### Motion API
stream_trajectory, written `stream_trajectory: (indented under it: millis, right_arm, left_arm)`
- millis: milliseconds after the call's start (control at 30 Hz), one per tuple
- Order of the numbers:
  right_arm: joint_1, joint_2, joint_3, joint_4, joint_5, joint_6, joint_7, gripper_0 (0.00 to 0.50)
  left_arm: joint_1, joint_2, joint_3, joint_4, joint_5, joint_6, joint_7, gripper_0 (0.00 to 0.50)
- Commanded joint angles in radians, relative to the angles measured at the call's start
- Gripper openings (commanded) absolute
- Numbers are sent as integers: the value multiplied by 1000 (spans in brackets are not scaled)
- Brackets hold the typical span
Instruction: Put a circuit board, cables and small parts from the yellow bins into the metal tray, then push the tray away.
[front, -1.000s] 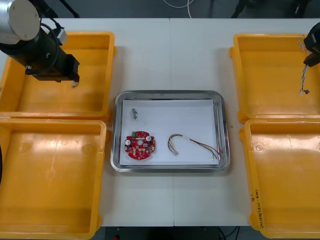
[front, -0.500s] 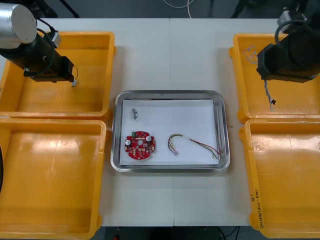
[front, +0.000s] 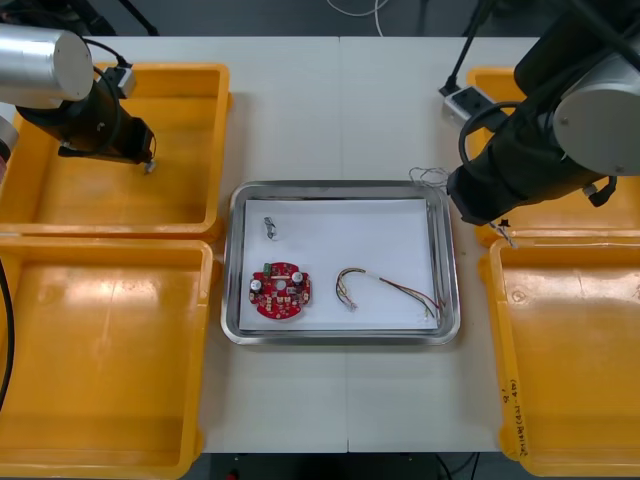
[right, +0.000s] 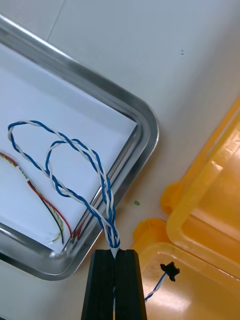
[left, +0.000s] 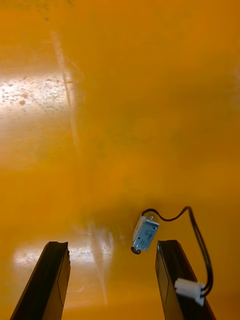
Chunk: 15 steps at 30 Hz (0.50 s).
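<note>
Four yellow bins (front: 110, 245) flank one tray (front: 340, 186). It holds one circuit board (front: 281, 291) by its near-left corner, one red-and-yellow cable (front: 390, 288) and one small metal part (front: 269, 227). The right gripper (right: 114, 252), clenched on one blue-and-white cable (right: 107, 200), hangs beside the tray's right edge. The left gripper (left: 111, 245), released, straddles a second small part (left: 145, 233) in the far-left bin (front: 180, 130).

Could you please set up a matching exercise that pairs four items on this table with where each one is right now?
Items:
1. round red circuit board
2. twisted blue and white cable
3. small metal part with a thin black cable
4. red and yellow cable

Places:
A. pinched in the shut right gripper, by the tray's right rim
B. on the floor of the far left yellow bin, between the open left gripper fingers
C. lying in the near left part of the white-lined metal tray
D. lying in the tray's near right part

Pairs: 1-C, 2-A, 3-B, 4-D
</note>
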Motion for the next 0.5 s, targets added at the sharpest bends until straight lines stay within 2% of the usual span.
stream_trajectory:
  millis: [33, 200, 500]
  right_arm:
    - [-73, 45, 91, 12, 18, -8, 69, 0]
    - [-123, 124, 129, 92, 10, -31, 104, 0]
    - [-198, 182, 223, 239, 33, -120, 327, 0]
  left_arm:
    - [-58, -29, -29, 9, -16, -25, -61, 500]
    - [-58, -51, -28, 29, -24, -37, -61, 500]
    - [-57, -62, -72, 74, -22, -102, -56, 500]
